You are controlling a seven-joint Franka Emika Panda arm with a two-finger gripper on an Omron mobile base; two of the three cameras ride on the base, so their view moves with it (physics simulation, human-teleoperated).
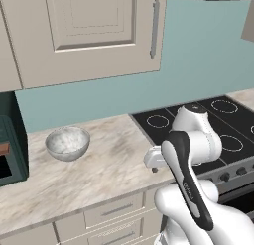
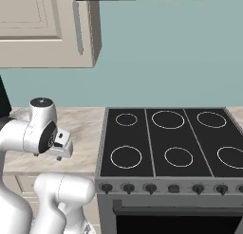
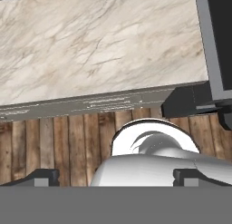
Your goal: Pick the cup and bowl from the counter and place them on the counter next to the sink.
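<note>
Left base view: bowl (image 1: 67, 143) sits upright on the counter (image 1: 109, 164), well off to the hand's left and farther back toward the wall. The hand hangs over the counter's front edge beside the stovetop (image 1: 208, 122), and nothing lies between it and the bowl. The bowl is round, so no long axis to line up with.

Right base view: gripper (image 2: 62, 145) is mostly hidden behind the wrist, so finger spacing is hard to read here. Counter runs left of the stovetop.

Hand view: camera looks straight down at the counter edge and wooden floor (image 3: 68, 141). Fingertips (image 3: 43, 177) sit at opposite sides of the frame, so jaws are wide and hold nothing. Coming move is probably a reach left and back to the bowl.
</note>
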